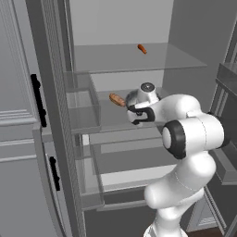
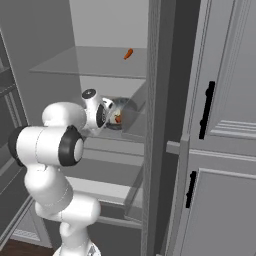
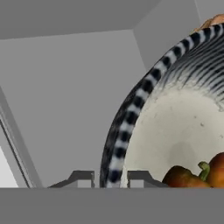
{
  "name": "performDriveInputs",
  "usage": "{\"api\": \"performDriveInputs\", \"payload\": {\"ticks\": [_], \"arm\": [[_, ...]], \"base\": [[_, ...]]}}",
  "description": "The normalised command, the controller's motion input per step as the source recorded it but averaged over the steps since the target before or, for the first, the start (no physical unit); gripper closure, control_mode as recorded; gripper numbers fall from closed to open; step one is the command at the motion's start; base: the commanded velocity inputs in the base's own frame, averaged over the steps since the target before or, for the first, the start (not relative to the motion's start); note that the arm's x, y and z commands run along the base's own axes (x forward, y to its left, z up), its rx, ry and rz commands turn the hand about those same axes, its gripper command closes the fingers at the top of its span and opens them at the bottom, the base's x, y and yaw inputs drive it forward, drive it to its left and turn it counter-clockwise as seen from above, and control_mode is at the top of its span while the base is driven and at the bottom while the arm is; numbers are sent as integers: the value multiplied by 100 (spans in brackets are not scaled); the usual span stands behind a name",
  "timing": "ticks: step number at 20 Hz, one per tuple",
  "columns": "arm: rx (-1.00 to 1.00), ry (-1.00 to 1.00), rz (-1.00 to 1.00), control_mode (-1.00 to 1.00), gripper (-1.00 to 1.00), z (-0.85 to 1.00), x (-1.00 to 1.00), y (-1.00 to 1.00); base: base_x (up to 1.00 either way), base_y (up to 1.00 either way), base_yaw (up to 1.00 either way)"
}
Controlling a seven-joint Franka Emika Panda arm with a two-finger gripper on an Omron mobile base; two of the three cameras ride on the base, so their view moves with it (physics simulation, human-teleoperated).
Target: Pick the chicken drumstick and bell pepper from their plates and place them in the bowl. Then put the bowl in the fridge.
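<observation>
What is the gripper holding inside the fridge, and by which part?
The gripper straddles the bowl at its rim, one fingertip each side; whether it actually grips cannot be told.

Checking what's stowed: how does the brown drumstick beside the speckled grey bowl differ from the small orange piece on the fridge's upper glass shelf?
The brown drumstick lies beside the speckled bowl on the middle shelf; the orange piece lies bare on the upper glass shelf. The drumstick looks bigger and duller. Both are elongated.

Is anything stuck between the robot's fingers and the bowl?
No, nothing visible. In the hand view the bowl's rim runs right between the gripper's two fingertips, one on each side. The bowl already sits on a glass shelf inside the fridge.
</observation>
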Motion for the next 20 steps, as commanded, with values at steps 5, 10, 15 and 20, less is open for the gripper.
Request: {"api": "performDriveInputs", "payload": {"ticks": [5, 10, 15, 20], "arm": [[0, -18, 2, -100, -100, 32, -17, 1], [0, -19, 0, -100, -100, 60, -48, 1], [2, -3, -7, -100, -100, 34, -100, 0], [4, 0, -13, -100, -100, 22, -100, -1]], "base": [[0, 0, 0], [0, 0, 0], [0, 0, 0], [0, 0, 0]]}}
